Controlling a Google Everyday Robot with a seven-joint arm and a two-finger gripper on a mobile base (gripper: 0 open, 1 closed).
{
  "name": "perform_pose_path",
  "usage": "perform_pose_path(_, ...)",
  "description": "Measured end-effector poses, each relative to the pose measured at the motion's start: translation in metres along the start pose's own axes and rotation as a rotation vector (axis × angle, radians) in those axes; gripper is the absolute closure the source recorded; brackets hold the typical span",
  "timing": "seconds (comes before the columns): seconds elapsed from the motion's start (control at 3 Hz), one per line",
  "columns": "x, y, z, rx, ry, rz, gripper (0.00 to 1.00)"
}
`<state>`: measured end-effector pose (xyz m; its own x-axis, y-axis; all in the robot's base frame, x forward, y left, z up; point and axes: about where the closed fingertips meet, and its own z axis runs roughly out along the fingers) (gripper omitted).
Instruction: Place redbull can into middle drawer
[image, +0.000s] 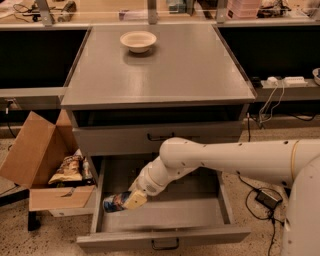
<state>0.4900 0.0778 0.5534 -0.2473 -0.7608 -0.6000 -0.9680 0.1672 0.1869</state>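
Observation:
The middle drawer (165, 215) stands pulled open at the bottom of the grey cabinet, its plain grey tray showing. My gripper (131, 200) reaches in from the right over the drawer's left side. It is shut on the redbull can (116, 202), a blue and silver can held lying sideways, its end pointing left at the drawer's left wall. The can hangs just above the tray floor. The upper drawer front (160, 136) with a black handle is closed.
A beige bowl (138, 40) sits on the cabinet top (165, 70). An open cardboard box (45, 165) with snack bags stands on the floor at left. Cables and a power strip (285, 80) lie at right. My white arm (240, 160) crosses the drawer's right half.

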Motion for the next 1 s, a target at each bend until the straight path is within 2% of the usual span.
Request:
perform_pose_path(0.33,0.024,-0.007,0.031,0.068,0.009,0.135,1.0)
perform_pose_path(0.67,0.041,-0.019,0.05,0.104,-0.006,0.219,1.0)
perform_pose_path(1.0,0.053,-0.032,0.065,0.096,-0.032,0.27,0.83)
